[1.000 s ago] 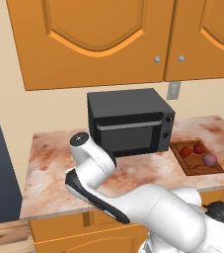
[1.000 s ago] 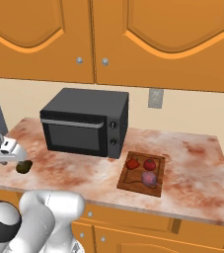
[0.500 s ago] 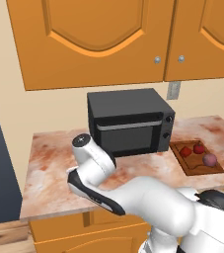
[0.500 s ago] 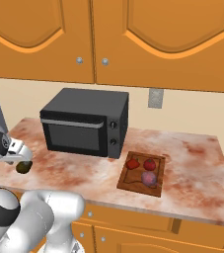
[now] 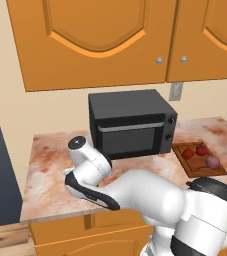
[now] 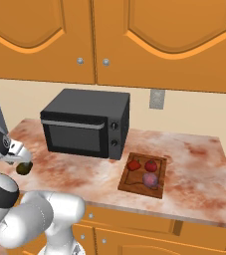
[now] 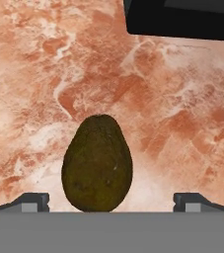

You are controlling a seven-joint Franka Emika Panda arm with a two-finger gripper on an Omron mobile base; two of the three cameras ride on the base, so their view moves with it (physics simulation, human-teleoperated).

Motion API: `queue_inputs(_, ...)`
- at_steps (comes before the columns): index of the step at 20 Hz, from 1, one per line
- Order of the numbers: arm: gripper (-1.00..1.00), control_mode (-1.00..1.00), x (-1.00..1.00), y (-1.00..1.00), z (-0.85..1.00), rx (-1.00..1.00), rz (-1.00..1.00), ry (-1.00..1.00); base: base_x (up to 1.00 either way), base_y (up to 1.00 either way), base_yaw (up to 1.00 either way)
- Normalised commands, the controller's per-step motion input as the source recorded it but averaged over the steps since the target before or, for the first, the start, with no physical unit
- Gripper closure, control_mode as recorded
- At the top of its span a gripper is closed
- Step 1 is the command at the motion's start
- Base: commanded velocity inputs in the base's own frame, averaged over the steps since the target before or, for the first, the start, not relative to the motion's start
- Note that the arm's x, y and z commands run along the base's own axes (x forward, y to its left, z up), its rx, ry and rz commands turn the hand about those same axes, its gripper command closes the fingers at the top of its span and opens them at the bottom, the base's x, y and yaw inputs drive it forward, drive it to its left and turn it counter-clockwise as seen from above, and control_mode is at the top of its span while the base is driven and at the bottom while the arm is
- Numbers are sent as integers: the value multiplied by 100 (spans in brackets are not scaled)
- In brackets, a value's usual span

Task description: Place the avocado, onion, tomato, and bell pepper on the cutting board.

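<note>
Counter (image 7: 182, 99): bare marble all around the fruit.
Avocado (image 7: 97, 163): lower centre, between spread fingertips.
Gripper (image 7: 111, 201): open, untouching.
Oven (image 7: 182, 17): upper right edge.

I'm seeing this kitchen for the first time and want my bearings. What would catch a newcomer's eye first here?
In the hand view, the dark avocado lies on the mottled counter, between the fingertips of the open tool. Behind it stands a black toaster oven under the orange cabinets. To its right, the cutting board holds two red items and the purple onion.
</note>
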Motion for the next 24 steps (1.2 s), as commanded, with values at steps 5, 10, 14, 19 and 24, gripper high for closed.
queue_inputs(5, -100, -100, 2, -5, -14, 2, -5, 0, 0, 0, 0)
queue_inputs(10, -100, -100, 0, -2, -16, 1, -6, 0, 0, 0, 0)
queue_inputs(14, -100, -100, 0, -21, -18, 5, -3, 0, 0, 0, 0)
queue_inputs(19, -100, -100, 2, -16, -19, 4, -2, 0, 0, 0, 0)
queue_inputs(24, -100, -100, 6, 4, -26, 1, 0, 0, 0, 0, 0)
